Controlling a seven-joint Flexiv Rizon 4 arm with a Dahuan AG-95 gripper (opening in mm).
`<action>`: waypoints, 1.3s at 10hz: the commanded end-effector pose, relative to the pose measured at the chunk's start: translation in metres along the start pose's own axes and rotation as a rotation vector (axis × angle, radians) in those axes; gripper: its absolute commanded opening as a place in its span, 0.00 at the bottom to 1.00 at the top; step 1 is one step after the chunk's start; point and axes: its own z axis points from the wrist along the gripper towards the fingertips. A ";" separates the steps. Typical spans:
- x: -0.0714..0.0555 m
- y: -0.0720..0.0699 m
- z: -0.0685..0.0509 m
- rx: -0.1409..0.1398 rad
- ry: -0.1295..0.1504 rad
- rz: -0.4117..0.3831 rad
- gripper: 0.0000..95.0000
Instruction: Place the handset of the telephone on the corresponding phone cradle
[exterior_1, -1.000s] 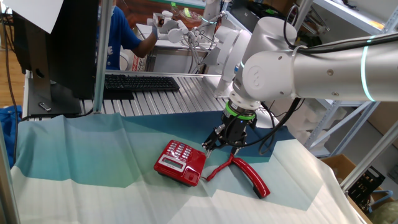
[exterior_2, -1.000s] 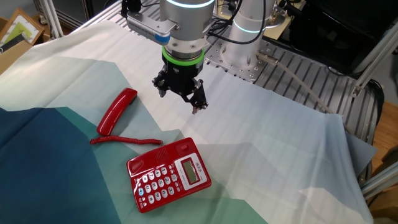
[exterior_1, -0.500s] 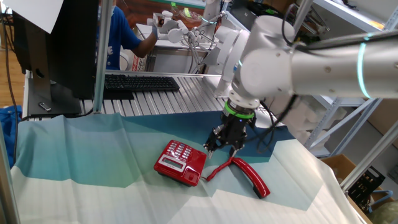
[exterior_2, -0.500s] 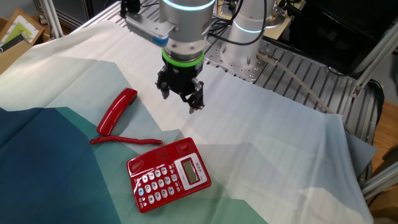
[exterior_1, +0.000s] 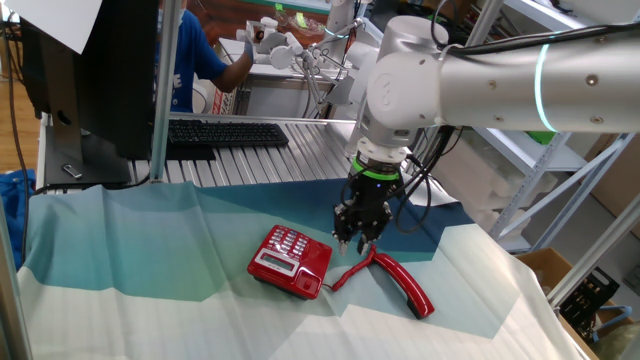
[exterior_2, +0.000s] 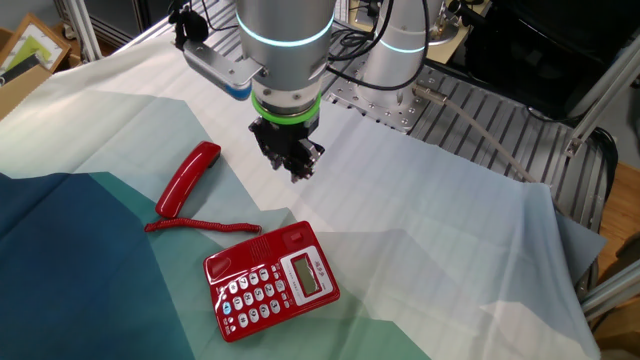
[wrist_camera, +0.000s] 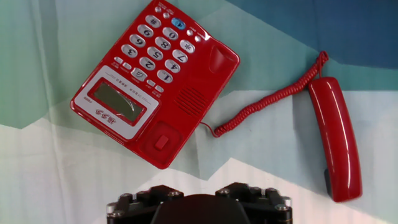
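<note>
The red telephone (wrist_camera: 134, 93) lies flat on the cloth with its pale keypad up; it also shows in one fixed view (exterior_1: 289, 262) and in the other fixed view (exterior_2: 270, 280). Its phone cradle (wrist_camera: 196, 93), the recessed side beside the keypad, is empty. The red handset (wrist_camera: 336, 140) lies on the cloth apart from the base, joined by the coiled cord (wrist_camera: 267, 102); it shows in both fixed views (exterior_1: 405, 285) (exterior_2: 188, 178). My gripper (exterior_1: 355, 238) (exterior_2: 298, 172) hovers above the cloth between base and handset, open and holding nothing. Its fingers show at the bottom edge of the hand view.
A black computer keyboard (exterior_1: 225, 132) lies on the metal table surface behind the cloth. A monitor (exterior_1: 90, 70) and an upright post (exterior_1: 165, 90) stand at the back left. A person in blue (exterior_1: 200, 60) is behind the table.
The wrist has turned, so the fingers now look narrower in both fixed views, and the hand has shifted slightly towards the telephone. Phone and handset have not moved.
</note>
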 end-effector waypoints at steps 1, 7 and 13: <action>0.001 0.000 0.001 0.001 0.000 0.001 0.00; 0.001 0.000 0.001 0.000 0.000 -0.001 0.00; 0.001 0.000 0.001 -0.001 -0.010 -0.009 0.00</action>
